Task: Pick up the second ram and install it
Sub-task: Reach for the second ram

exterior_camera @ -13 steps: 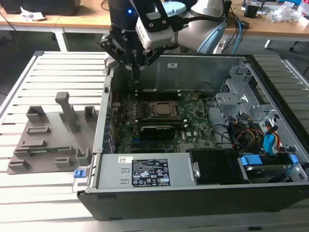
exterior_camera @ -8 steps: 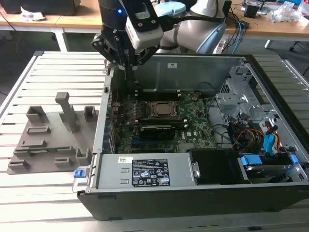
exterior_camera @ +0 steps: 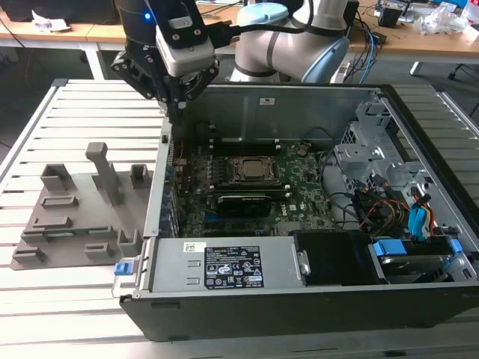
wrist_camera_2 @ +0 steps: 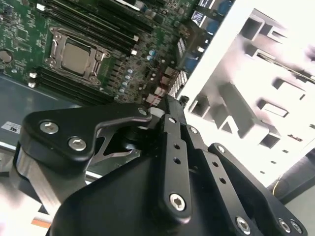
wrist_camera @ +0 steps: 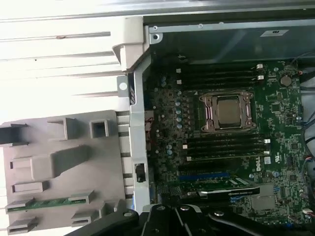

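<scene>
Gripper hangs over the rim of the computer case, above the side wall on the exterior view's left and near the case's far corner. Its fingers are closed together, tips meeting, with nothing between them. The second ram stands on its long edge in a slot of the grey holder, outside the case and well apart from the gripper. Small grey blocks sit at either end of the stick, and its upper long edge is exposed from above. The holder rests on the slatted bench, just beside the case wall, with bare slats around its other sides. Inside the case, the motherboard carries the CPU socket. Rows of dark memory slots with white latches run along both long sides of the socket. A black-covered card stands past the slots, close to them, so room there is narrow.
</scene>
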Robot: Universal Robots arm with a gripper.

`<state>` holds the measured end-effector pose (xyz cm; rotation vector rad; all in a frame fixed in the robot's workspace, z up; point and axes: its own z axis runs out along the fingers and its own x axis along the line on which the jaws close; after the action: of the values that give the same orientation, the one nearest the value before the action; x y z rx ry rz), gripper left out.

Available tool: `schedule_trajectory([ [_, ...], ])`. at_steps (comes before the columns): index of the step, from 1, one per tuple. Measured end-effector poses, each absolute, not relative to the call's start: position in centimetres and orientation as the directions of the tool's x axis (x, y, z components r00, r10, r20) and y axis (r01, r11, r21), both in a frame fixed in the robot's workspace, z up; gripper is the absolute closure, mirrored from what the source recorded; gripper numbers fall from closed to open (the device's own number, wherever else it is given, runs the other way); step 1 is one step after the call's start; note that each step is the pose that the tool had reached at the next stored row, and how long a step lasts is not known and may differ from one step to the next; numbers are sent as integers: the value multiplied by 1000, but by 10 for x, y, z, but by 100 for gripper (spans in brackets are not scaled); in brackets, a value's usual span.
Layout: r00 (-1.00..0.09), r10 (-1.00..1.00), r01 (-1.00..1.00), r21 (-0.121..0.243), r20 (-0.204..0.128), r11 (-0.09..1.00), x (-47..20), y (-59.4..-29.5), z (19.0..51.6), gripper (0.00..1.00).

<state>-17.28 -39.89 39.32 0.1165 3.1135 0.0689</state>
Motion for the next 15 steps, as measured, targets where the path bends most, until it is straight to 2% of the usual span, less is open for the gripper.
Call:
schedule_trajectory([
  [15,-997,75,74,45,-24,996,-234,-399,393,89],
])
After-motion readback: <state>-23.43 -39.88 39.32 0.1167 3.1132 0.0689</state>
